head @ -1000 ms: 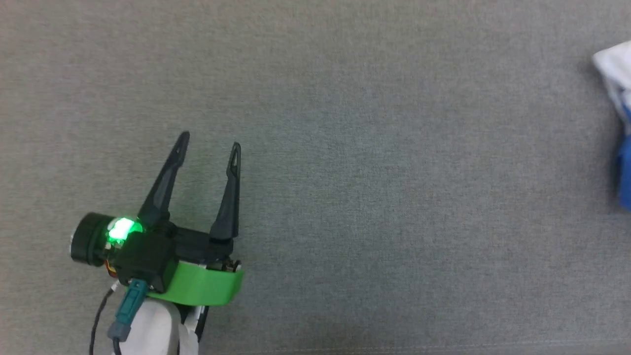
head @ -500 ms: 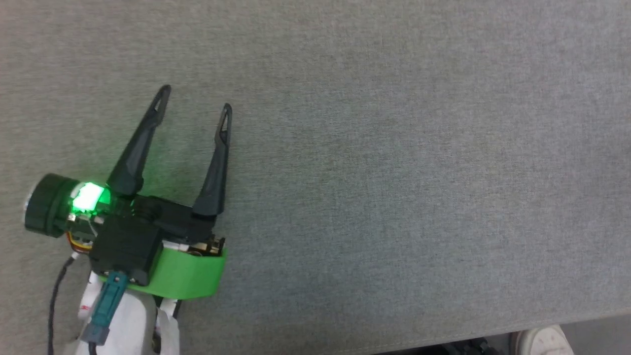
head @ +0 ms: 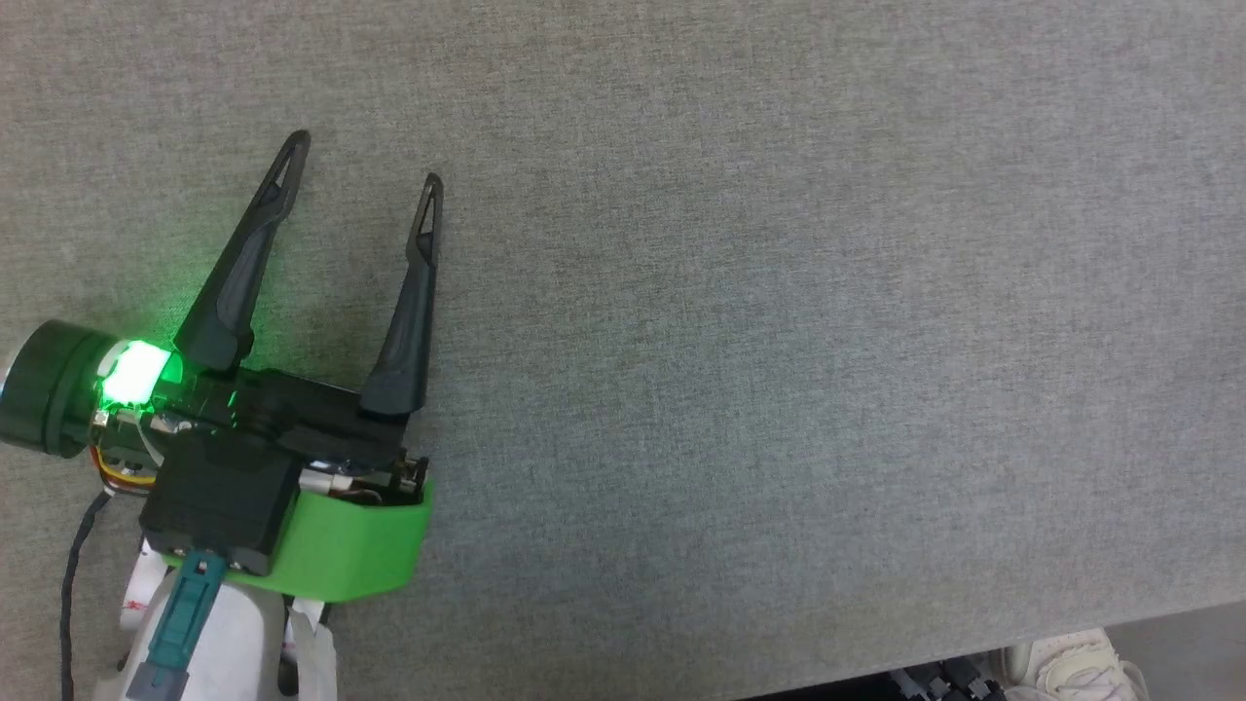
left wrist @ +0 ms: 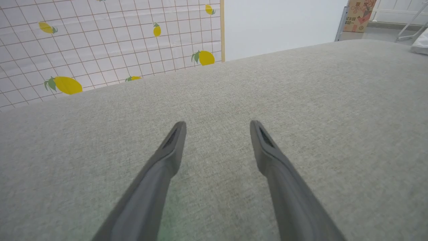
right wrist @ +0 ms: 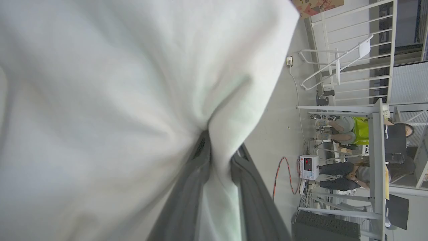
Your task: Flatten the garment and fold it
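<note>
Fabric of the garment (right wrist: 117, 83), plain white and gathered into soft folds, is pinched between the fingers of the right pincer (right wrist: 219, 157), closed tight on it. The left pincer (head: 362, 158) stands wide open, empty, over the grey worktop (head: 779, 341).

Grey fabric tabletop (head: 779, 292), lemon-print grid panel (left wrist: 100, 43), plain white wall (left wrist: 277, 23), white railing (right wrist: 390, 50), pale floor (right wrist: 284, 110)

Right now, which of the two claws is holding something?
The right gripper: its two fingers are pinched on a fold of the white garment. The left gripper stands open over the grey surface, with nothing between its fingers.
</note>
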`<state>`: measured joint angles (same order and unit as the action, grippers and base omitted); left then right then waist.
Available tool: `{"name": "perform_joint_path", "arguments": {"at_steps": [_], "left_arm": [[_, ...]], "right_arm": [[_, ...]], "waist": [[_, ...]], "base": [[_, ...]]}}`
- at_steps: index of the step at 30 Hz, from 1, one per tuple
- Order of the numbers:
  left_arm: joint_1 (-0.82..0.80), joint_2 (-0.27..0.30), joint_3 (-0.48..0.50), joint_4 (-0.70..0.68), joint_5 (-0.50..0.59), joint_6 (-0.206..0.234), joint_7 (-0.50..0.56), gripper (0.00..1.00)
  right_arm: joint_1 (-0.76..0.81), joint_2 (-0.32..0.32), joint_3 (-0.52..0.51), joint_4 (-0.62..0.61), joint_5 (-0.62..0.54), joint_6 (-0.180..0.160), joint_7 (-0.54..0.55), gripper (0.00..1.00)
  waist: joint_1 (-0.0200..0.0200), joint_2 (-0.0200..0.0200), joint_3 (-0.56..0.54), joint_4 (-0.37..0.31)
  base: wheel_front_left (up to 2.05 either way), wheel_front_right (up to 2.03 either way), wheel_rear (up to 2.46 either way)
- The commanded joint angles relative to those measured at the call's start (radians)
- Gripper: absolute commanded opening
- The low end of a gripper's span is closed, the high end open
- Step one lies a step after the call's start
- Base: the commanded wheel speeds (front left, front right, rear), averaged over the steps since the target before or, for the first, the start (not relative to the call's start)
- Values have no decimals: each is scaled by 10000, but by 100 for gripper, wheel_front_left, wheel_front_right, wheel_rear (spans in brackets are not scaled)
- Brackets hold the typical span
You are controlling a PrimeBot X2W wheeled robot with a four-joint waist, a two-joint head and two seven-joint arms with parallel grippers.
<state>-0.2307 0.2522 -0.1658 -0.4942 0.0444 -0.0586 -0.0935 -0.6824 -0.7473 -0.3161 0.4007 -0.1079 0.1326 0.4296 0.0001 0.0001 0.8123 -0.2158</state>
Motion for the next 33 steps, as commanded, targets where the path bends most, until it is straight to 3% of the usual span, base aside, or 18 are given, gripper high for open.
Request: {"name": "perform_joint_path", "arguments": {"at_steps": [1,2,12,22,33], "left_arm": [[-133,89,89,66,86,112,29,100],[-132,71,112,71,82,158,14,100],[-87,-281,267,408,-468,468,-436,100],[57,-723,455,1185,-795,967,-1266,100],[579,-1171,580,1995,-1167,1356,-1642,100]], "right_arm": [[-255,110,-121,160,-160,-19,-126,91],[-309,158,-161,266,-234,-19,-164,100],[-743,422,-251,1180,-730,-19,-824,100],[-657,862,-125,1599,-686,-19,-1871,100],[-531,2798,636,801,367,-19,-3586,100]], "waist": [[-1,-1,36,3],[-1,-1,41,1],[-1,-1,-518,46],[-1,-1,-1878,338],[-1,-1,-3822,781]], "base": [[0,0,0],[0,0,0],[0,0,0],[0,0,0],[0,0,0]]}}
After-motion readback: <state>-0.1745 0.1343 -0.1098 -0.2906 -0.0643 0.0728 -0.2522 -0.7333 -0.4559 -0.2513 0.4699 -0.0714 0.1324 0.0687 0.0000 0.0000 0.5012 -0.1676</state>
